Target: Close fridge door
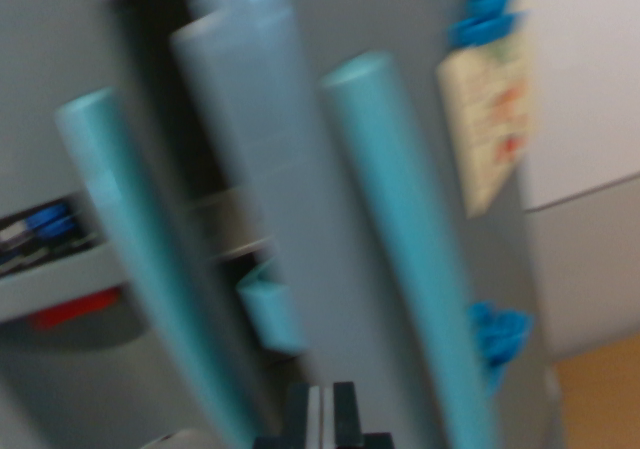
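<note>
A tan floor (605,394) carries the grey fridge (330,269).

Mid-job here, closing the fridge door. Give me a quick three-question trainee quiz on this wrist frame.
1. True or false: the fridge door is fully shut.
2. What colour are the clips holding the paper note? A) red B) blue C) yellow
3. Fill in: the teal handle sits toward the wrist view's ____ of the dark gap.

Key:
1. False; a dark gap with shelves shows beside the door's edge.
2. B.
3. Right.

The gripper barely shows at the bottom edge; its fingers' state cannot be told.
</note>
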You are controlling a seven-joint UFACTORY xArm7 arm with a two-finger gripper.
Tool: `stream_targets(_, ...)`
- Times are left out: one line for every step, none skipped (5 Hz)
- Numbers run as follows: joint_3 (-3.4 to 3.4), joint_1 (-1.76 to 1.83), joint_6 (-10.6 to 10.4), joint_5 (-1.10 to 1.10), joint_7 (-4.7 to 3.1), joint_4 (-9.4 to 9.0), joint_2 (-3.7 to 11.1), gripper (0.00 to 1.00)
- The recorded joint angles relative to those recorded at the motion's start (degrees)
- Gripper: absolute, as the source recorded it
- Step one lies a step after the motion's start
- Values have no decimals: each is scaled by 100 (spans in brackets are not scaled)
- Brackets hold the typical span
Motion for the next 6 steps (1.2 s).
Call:
stream_targets(-331,0,0,0,0,320,358,100)
stream_targets(-331,0,0,0,0,320,358,100)
stream_targets(-521,0,0,0,0,604,874,100)
stream_targets(-521,0,0,0,0,604,874,100)
stream_targets(-648,0,0,0,0,825,1432,100)
stream_targets(-648,0,0,0,0,825,1432,100)
